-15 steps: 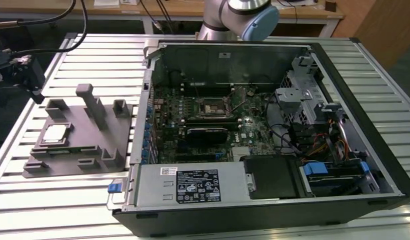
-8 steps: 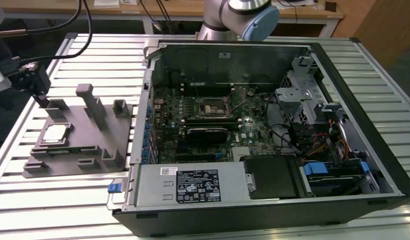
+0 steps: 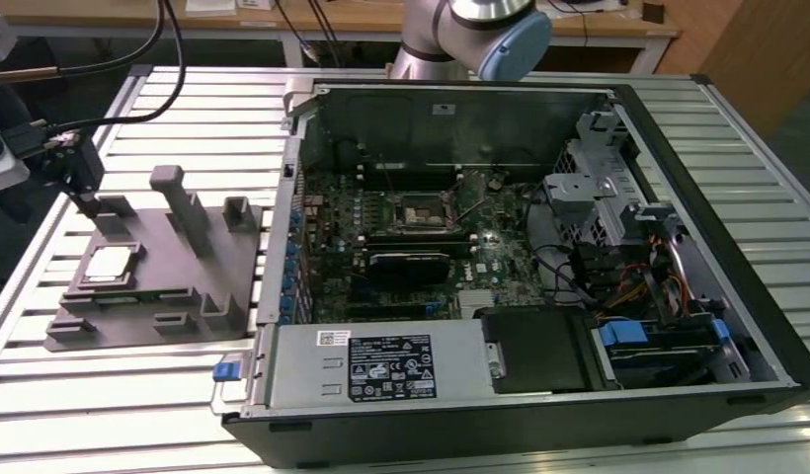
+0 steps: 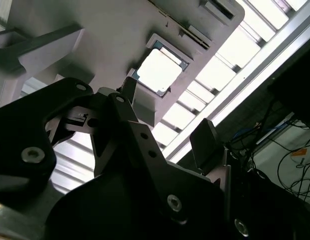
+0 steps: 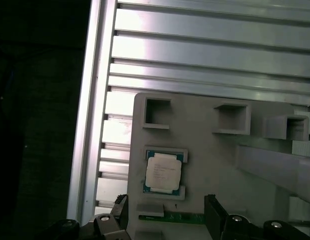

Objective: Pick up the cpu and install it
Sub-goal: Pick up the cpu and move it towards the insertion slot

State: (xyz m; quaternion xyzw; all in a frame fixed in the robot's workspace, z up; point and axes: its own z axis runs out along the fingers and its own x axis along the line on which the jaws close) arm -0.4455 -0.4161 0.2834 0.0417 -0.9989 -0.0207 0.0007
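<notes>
Your gripper (image 5: 166, 204): jaws spread wide, holding nothing, poised above the cpu (image 5: 164, 172). Cpu lies flat in a recess of the grey fixture (image 5: 210, 160). Farther off, the open computer case (image 3: 511, 247).

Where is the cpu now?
The cpu lies in a recess of the grey fixture block, at the exterior view's left, beside the open computer case.
</notes>
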